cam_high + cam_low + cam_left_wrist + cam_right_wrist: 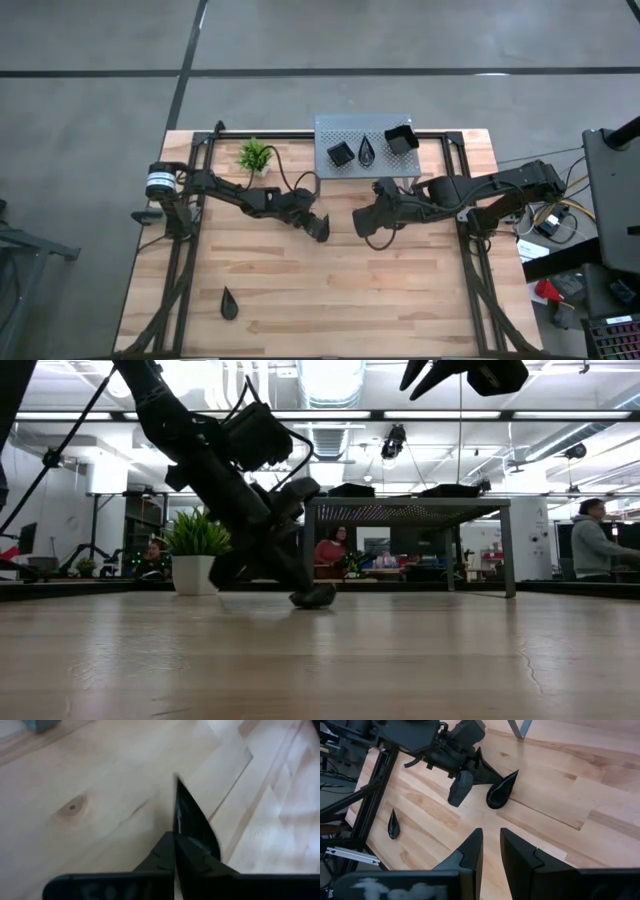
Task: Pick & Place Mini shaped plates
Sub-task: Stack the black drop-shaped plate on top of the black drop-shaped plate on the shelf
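Observation:
My left gripper [320, 228] is low over the table's middle and shut on a black teardrop plate [501, 790], which shows edge-on in the left wrist view [192, 822]. My right gripper [490, 845] hangs open and raised just right of it [370, 225], touching nothing. A second teardrop plate [229, 302] lies flat near the table's near-left corner. On the grey perforated shelf [330, 128] rest a small square plate [340, 153], a teardrop plate [368, 150] and a deeper square dish [400, 138]. My left gripper pinches the teardrop plate's rim [181, 832] between its two fingers, slanting down from the table's left. The plate is tipped up on edge, its pointed tip [176, 779] reaching away from the fingers. In the low view its lower edge [315, 600] is at the tabletop.
A small green potted plant [256, 155] stands at the far edge, left of the shelf. The shelf stands on thin legs [510, 550] at the far middle. Dark frame rails [185, 270] run along both table sides. Bare wood lies across the near half. People sit beyond the table.

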Tool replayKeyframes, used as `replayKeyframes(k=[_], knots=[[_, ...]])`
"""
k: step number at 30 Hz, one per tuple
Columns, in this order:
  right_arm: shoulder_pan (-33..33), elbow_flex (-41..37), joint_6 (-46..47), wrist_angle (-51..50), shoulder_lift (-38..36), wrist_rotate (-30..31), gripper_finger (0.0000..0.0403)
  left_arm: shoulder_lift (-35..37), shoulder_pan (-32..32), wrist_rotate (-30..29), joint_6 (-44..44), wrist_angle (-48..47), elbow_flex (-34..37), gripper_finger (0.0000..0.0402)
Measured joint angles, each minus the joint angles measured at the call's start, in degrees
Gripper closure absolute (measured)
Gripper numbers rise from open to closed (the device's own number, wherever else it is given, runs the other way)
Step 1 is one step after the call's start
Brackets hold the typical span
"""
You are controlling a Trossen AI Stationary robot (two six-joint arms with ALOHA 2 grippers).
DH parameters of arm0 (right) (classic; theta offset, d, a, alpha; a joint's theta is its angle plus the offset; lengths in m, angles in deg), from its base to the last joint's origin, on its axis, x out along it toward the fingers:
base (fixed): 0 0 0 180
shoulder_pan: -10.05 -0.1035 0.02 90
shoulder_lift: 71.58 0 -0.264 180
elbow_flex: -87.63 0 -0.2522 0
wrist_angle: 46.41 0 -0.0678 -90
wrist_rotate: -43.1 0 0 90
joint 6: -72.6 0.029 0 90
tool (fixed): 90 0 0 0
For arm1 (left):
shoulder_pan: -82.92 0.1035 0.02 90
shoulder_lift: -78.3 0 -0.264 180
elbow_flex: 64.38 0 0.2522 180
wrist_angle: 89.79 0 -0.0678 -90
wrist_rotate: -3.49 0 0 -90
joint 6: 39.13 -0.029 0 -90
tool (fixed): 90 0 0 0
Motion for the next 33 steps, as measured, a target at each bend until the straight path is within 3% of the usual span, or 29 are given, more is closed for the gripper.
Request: replayKeyframes(k=[16,25,33], knots=[[-2.34,-0.34,0.20,0.27,0.04,-0.07,0.0339,7.07,-0.03,3.71,3.69,6.82,0.15,0.0401],[-4.77,-0.61,-20.24,9.90,1.53,-0.63,0.0339,9.27,0.17,7.76,10.68,6.61,0.09,0.0401],[-5.41,0.19,-36.11,14.51,8.91,-3.64,0.0330,9.27,0.15,13.98,14.22,6.29,0.07,0.0401]])
